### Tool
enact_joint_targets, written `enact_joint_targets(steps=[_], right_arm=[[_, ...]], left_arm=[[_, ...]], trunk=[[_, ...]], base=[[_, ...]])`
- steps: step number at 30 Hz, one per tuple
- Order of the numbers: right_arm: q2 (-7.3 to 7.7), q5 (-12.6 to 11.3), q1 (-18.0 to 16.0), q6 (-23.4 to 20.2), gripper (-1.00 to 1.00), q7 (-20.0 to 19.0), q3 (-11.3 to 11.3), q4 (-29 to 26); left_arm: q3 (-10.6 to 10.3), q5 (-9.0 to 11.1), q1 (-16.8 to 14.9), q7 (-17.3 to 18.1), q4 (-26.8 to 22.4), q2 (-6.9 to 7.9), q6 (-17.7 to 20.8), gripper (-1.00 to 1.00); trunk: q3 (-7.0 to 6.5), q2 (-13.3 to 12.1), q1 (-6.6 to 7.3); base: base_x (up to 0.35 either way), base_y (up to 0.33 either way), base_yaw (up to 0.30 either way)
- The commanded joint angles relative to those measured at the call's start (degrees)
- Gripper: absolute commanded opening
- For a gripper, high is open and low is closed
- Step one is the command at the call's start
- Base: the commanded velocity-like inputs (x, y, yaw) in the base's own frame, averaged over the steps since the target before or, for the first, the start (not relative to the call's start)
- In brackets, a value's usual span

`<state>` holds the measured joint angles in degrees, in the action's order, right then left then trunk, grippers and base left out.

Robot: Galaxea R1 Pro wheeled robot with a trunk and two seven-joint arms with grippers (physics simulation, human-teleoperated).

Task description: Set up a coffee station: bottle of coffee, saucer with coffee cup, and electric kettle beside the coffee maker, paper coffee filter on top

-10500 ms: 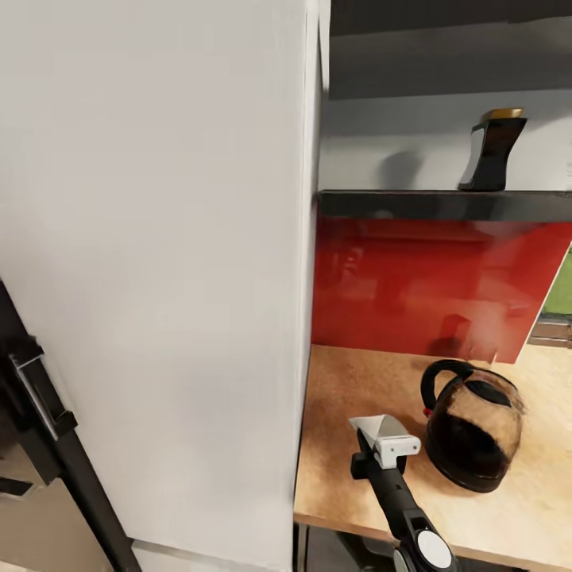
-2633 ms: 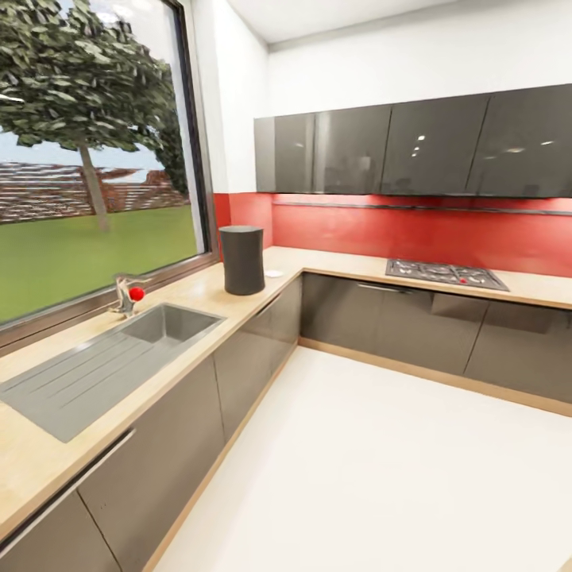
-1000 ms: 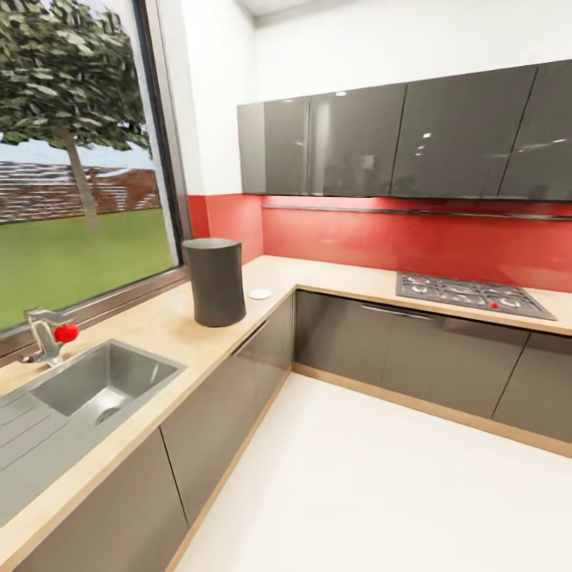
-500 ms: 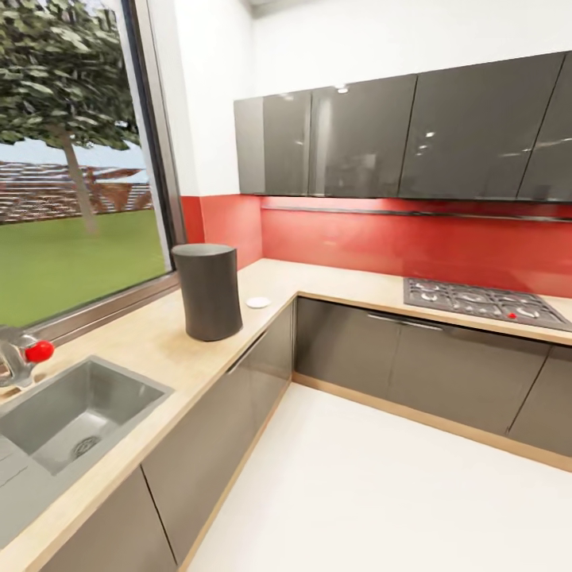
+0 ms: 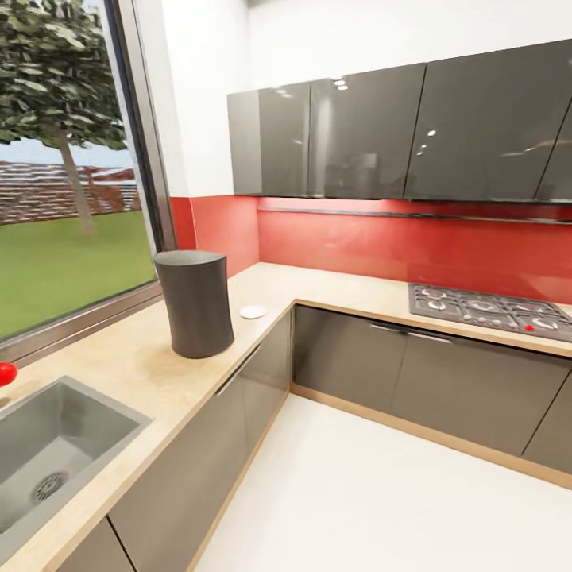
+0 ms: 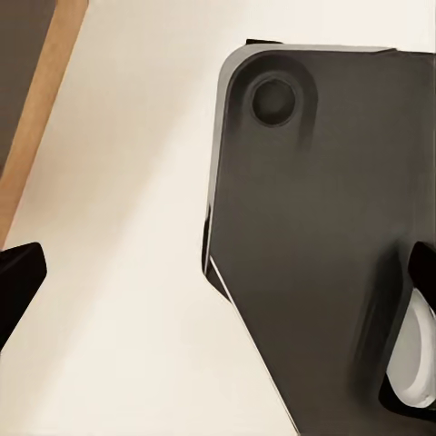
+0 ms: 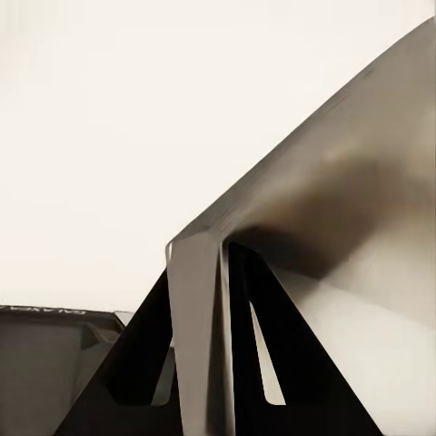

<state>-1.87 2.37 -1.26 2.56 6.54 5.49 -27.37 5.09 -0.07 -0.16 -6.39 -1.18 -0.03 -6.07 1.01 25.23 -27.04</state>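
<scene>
Bright, even daylight pours in from the window (image 5: 71, 183). Ceiling-light spots glint on the glossy wall cabinets (image 5: 381, 135). Both wrist views look soft, washed pale.

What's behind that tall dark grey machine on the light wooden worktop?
Behind the tall dark grey curved coffee maker, a small flat round white saucer lies on the beige countertop near the red wall. Whatever the machine's body covers is hidden.

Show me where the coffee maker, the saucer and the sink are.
coffee maker (image 5: 195, 306): head view, middle of its dark curved shell.
saucer (image 5: 253, 312): head view, centre of the small white plate, on the countertop beyond the coffee maker.
sink (image 5: 48, 445): head view, basin floor.
</scene>
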Motion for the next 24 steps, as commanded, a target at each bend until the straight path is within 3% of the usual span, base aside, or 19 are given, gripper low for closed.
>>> enact_joint_targets(steps=[1,24], right_arm=[[0.03,0.1,-0.1,0.1,-1.00,0.4,0.3,0.0],[0.03,0.1,-0.1,0.1,-1.00,0.4,0.3,0.0]], left_arm=[[0.4,0.0,0.0,0.0,0.0,0.00,-0.2,1.00],[0.4,0.0,0.0,0.0,0.0,0.01,-0.2,1.00]], trunk=[[0.11,0.1,-0.06],[0.11,0.1,-0.06]], base=[[0.312,-0.167,0.000],[0.300,-0.195,0.012]])
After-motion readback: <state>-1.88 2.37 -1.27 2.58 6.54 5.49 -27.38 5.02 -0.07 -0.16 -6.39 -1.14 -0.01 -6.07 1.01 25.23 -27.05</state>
